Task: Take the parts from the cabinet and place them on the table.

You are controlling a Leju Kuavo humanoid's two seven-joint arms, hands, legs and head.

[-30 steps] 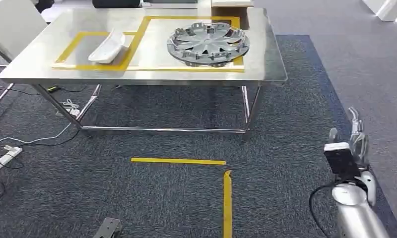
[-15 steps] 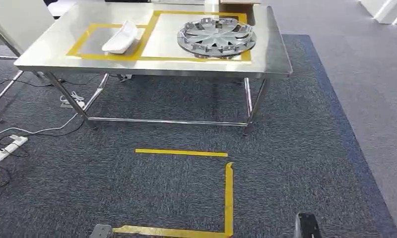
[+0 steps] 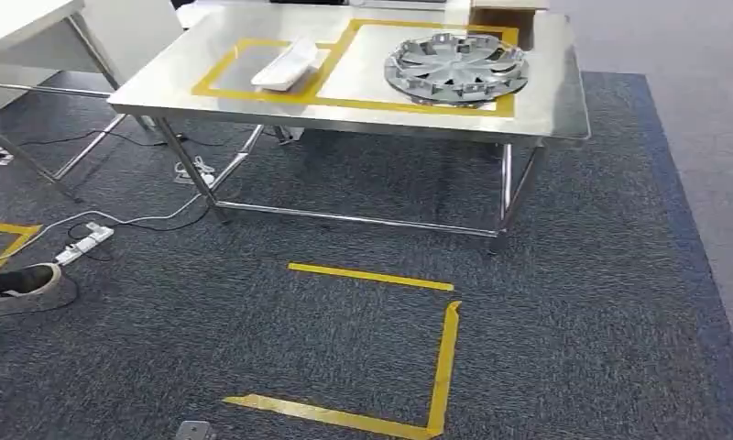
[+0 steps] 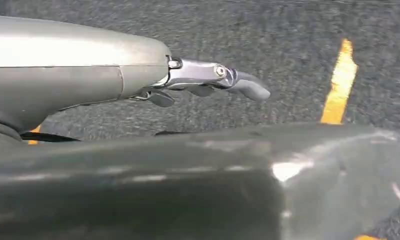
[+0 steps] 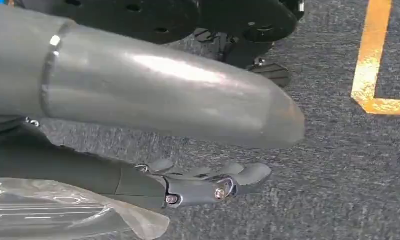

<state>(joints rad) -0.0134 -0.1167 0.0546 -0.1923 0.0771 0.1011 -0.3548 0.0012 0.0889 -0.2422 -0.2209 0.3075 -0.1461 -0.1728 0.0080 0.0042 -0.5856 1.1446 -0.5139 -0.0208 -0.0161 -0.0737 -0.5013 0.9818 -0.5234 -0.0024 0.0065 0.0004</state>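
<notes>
A silver wheel cover [image 3: 456, 66] lies inside the large yellow-taped square on the steel table [image 3: 344, 115]. A white curved part [image 3: 288, 64] lies in the smaller taped square to its left. My left hand [image 4: 208, 82] hangs over the dark carpet with its fingers stretched out and nothing in it. In the right wrist view my right hand [image 5: 208, 182] also hangs above the carpet, fingers extended and holding nothing.
Yellow tape lines [image 3: 372, 275] mark the carpet in front of the table. A power strip [image 3: 83, 240] with white cables lies at the left. A person's dark shoe [image 3: 19, 280] stands at the left edge. Another table [image 3: 33, 18] stands at far left.
The camera has turned, so the table now sits further right in the picture. My right hand, seen at lower right a second ago, has left the head view. A shoe has come into view.
</notes>
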